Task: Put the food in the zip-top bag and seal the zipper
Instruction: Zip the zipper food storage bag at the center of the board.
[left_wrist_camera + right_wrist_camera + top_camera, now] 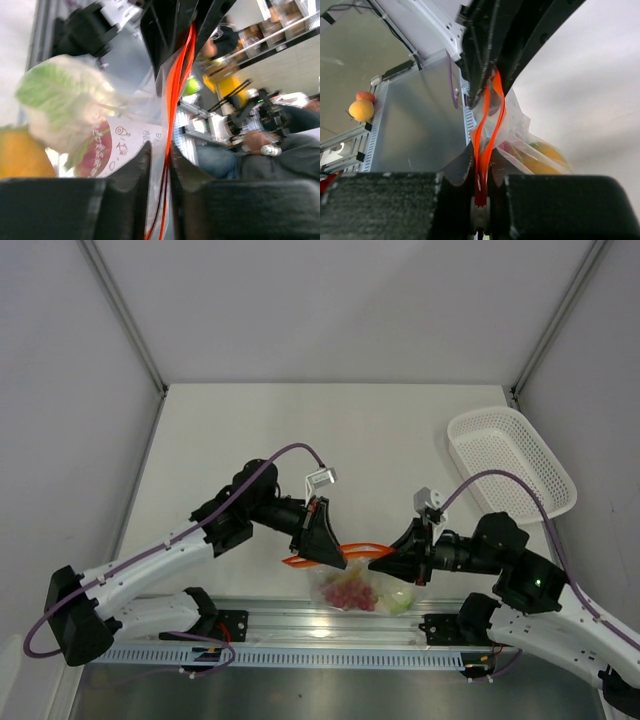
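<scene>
Table [300,430] lay under both arms, which met at its near edge. Zip-top bag [352,592] hung btwn them, food [349,594] already inside. Zipper [358,546] ran claw to claw, its two tracks parted mid-span in right wrist view. Right gripper [377,562] was clamped on the strip. Left gripper [336,558] straddled it, fingers close either side; couldn't tell if pinching or slack. Step: sealing. Next prob. needs one end anchored while the other slides along, pressing tracks together.

Right end effector holds the zipper [356,544].
</scene>
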`<act>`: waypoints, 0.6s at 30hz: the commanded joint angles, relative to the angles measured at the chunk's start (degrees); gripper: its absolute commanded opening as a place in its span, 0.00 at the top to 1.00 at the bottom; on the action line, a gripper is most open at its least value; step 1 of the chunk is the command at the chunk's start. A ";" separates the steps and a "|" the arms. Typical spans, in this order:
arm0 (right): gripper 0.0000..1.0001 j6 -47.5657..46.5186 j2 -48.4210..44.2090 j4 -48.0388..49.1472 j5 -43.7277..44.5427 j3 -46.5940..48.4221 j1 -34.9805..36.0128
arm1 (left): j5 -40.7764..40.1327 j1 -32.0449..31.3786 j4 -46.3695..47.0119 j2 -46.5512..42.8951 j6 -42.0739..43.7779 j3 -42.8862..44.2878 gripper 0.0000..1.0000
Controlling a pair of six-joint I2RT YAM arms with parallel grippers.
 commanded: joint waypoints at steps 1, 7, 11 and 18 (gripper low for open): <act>1.00 2.49 4.04 4.15 -0.36 -0.79 0.22 | -4.01 -0.96 -7.30 -2.86 11.27 -1.24 0.73; 1.00 5.83 9.76 2.85 -0.62 0.43 0.48 | -13.94 -3.96 -8.90 -8.23 19.82 -1.60 0.14; 1.00 7.59 13.19 -3.12 -1.06 4.39 0.48 | -15.53 -5.36 -7.94 -8.58 22.29 -0.19 0.01; 1.00 11.19 14.69 -3.92 -2.64 6.06 0.39 | -27.47 -12.91 -9.79 -4.81 30.80 2.28 0.01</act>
